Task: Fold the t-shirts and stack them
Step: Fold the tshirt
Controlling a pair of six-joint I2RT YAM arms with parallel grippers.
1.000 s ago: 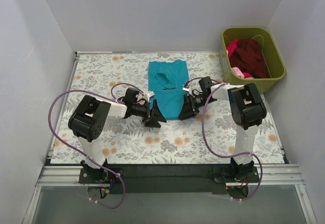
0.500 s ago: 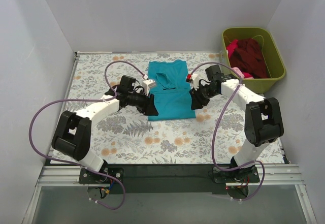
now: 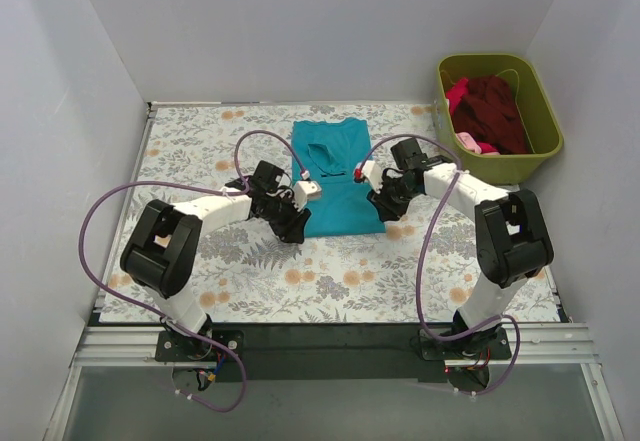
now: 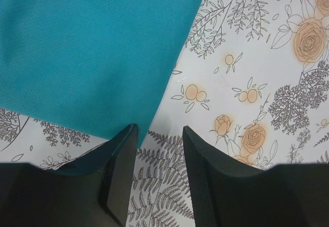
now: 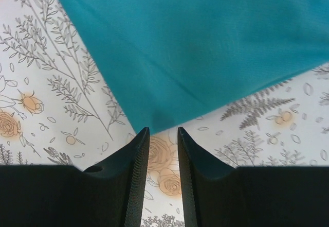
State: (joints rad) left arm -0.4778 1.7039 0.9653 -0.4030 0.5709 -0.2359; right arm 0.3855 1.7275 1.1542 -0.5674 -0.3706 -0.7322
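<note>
Olive-green bin (image 3: 512,167) holding maroon t-shirt (image 3: 497,109) sits right of the teal t-shirt (image 3: 336,166).

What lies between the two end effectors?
The near edge of the teal shirt lies between the left end effector and the right end effector; the top view shows this.

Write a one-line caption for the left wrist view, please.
Left gripper, black fingers apart, poised at a corner of the teal cloth t-shirt on the floral-print table cover.
</note>
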